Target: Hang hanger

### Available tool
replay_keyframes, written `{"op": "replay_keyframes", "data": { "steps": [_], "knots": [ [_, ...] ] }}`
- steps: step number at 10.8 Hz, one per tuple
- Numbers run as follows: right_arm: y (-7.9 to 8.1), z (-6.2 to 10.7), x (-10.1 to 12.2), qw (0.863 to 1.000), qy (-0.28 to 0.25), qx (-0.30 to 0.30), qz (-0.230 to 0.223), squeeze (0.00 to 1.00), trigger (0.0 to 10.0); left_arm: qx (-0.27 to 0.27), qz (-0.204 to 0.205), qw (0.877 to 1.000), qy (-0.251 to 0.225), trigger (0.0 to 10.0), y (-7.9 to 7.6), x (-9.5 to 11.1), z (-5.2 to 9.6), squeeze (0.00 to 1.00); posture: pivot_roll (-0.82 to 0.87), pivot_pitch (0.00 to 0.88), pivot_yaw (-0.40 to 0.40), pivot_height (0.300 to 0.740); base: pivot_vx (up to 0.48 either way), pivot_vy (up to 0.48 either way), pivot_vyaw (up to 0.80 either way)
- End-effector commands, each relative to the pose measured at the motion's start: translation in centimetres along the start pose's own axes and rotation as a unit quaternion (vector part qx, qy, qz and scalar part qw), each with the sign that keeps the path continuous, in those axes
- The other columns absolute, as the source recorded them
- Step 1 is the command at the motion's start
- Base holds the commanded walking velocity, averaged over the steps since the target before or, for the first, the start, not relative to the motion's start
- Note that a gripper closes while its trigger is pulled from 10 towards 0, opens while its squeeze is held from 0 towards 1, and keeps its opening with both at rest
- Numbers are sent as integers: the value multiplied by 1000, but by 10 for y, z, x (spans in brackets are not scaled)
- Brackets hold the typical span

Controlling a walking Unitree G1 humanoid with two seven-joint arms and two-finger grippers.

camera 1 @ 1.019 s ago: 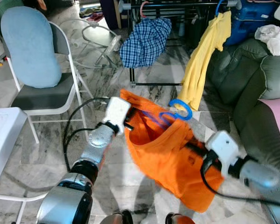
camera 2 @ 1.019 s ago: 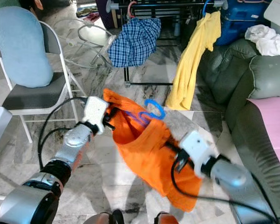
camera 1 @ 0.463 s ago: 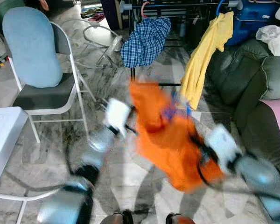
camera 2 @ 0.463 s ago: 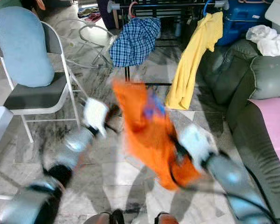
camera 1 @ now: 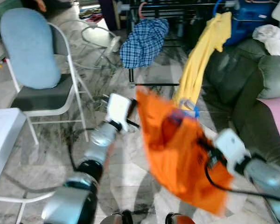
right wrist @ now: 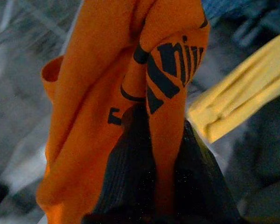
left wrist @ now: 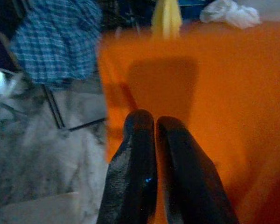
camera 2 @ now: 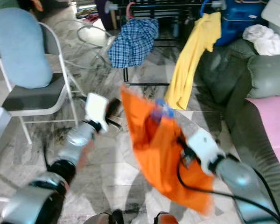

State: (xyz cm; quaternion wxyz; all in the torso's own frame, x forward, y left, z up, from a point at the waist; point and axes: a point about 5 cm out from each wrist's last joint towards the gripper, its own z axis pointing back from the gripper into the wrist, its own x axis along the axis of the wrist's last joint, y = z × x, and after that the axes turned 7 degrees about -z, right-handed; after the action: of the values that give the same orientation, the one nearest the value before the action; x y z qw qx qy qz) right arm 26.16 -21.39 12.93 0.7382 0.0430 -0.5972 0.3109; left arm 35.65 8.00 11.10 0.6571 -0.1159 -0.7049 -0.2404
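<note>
An orange shirt [camera 1: 179, 149] hangs in the air between the two arms, above the marble floor [camera 1: 126, 168], with a blue hanger [camera 2: 159, 108] poking out of its top edge. The right end effector [right wrist: 154, 140] is clamped on a fold of the cloth low on the shirt's right side; in the right wrist view a strip of orange printed with black letters runs down between its two black fingers [right wrist: 121, 177]. The left end effector [left wrist: 155, 126] is at the shirt's upper left edge, its two fingers pressed together, tips just short of the orange cloth; no cloth is caught between them. Beyond both end effectors, further from the robot, stands a dark clothes rack [camera 1: 177, 7] with a blue checked shirt [camera 1: 142, 42] bunched on it and a yellow shirt [camera 1: 200, 60] hanging long from a blue hanger at its right end. The yellow shirt's hem comes down just behind the orange shirt's top. Out past the left end effector stands a folding chair [camera 1: 46, 98] with a pale blue cushion [camera 1: 30, 49] against its back. Past the right end effector is a dark green sofa [camera 1: 252, 84] with a white cloth [camera 1: 273, 37] on its top.
</note>
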Motion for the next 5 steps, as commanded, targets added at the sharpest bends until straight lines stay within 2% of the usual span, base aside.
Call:
{"op": "replay_keyframes", "data": {
  "steps": [1,3,5],
  "knots": [
    [-10,0,9,999,-28,-30,1,0,10000,-2,6,1000,5,10000,0,-8,6,1000,-264,150,102,740,0,0,0],
    [-10,-8,23,998,-52,-15,12,0,10000,-49,31,998,-31,10000,-15,0,4,1000,-253,150,90,740,0,0,0],
    [-9,-17,36,997,-72,-10,15,0,10000,-59,42,996,-55,10000,-21,8,0,1000,-252,144,86,740,0,0,0]
  ]
}}
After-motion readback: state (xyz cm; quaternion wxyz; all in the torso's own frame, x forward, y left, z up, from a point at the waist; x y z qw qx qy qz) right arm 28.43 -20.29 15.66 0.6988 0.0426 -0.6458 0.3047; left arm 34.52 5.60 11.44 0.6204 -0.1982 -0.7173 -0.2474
